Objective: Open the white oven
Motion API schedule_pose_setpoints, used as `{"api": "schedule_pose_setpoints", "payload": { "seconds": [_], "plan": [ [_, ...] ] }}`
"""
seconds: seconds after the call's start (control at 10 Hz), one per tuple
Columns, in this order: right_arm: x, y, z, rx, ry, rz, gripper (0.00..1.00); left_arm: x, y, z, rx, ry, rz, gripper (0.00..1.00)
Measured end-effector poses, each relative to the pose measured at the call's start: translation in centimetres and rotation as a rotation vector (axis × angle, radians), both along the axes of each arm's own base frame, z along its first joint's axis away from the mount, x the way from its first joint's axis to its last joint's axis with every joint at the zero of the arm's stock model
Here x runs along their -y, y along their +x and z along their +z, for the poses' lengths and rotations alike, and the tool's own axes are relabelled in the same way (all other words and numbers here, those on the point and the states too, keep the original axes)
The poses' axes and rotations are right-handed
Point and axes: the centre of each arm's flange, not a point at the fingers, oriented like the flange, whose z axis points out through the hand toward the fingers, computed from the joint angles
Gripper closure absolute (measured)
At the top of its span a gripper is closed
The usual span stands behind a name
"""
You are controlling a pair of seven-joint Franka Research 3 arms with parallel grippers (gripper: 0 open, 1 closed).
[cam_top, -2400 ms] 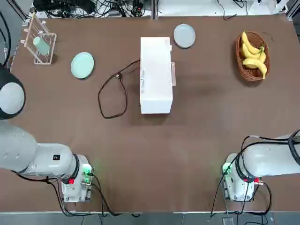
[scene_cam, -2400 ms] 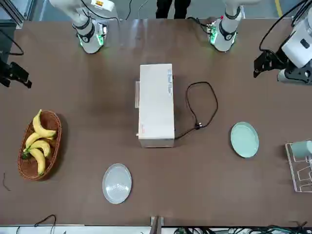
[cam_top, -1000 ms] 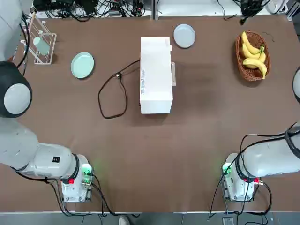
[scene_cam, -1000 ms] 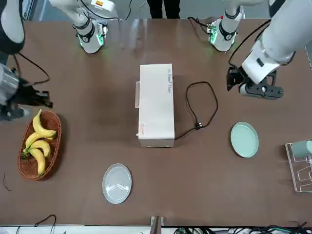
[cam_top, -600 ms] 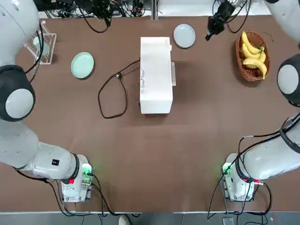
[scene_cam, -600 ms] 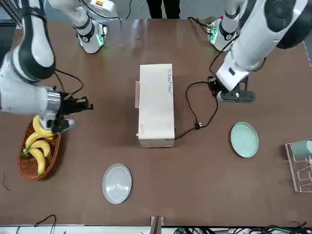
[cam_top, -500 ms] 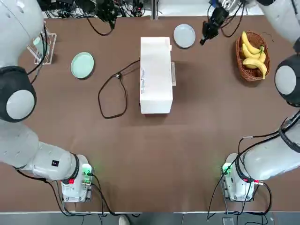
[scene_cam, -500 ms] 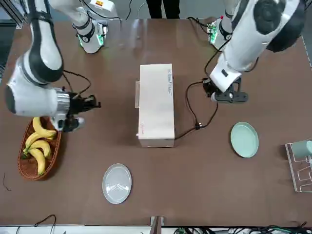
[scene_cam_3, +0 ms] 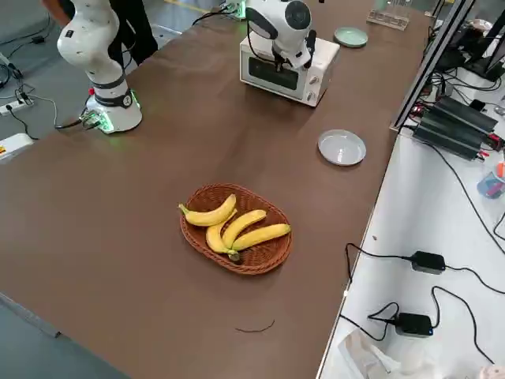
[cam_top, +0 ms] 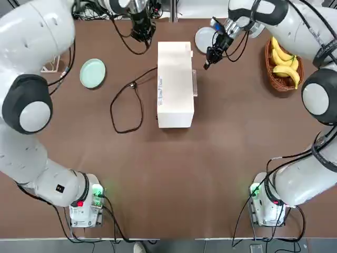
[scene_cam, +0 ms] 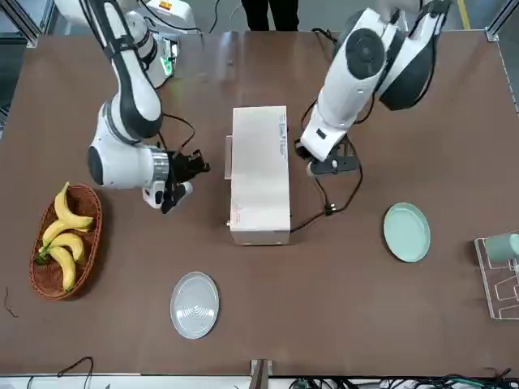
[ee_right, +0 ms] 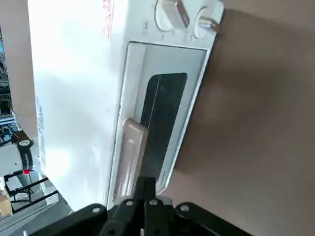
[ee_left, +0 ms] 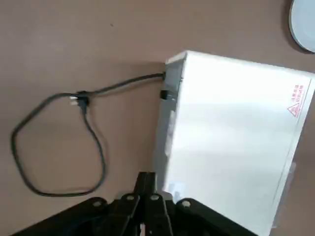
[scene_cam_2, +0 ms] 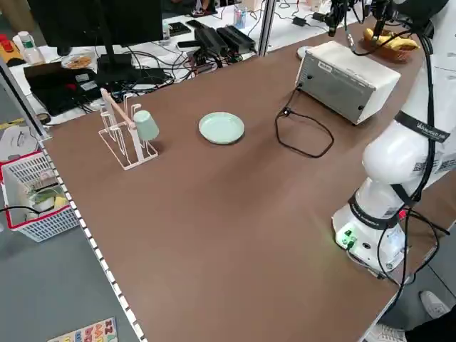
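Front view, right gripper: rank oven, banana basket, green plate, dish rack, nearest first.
From the right gripper:
1. White oven: just to its left, handle side facing it
2. Banana basket: off to its right
3. Green plate: left, beyond the oven
4. Dish rack: far left

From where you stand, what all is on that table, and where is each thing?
oven: one, white, middle; door shut
cord: one, black, looped behind oven
plates: two; one pale green, behind oven, one whitish, near its far end
basket: one, brown, robot's right side
bananas: several, yellow, in basket
rack: one, white, far left corner
cup: one, pale green, in rack
left hand: one, black, shut, over the oven's cord side
right hand: one, black, shut, by the oven's door side
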Motion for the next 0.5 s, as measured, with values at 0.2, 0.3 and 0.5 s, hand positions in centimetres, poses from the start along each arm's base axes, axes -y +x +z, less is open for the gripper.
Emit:
{"api": "schedule_pose_setpoints", "payload": {
  "seconds": [0.2, 0.3, 0.5],
  "plan": [
    [-1.2, -0.8, -1.2, 0.001, 0.009, -0.007, 0.98, 2.2, -0.2, -2.7, -0.01, -0.011, 0.036, 0.99],
    [-2.1, -1.6, -1.8, -0.009, 0.02, -0.011, 0.97, 3.1, -0.1, -3.9, -0.012, -0.017, 0.052, 0.99],
    [-3.3, -2.8, -3.0, -0.037, 0.049, -0.028, 0.97, 4.8, -0.7, -6.0, -0.025, -0.014, 0.065, 0.99]
  ]
}}
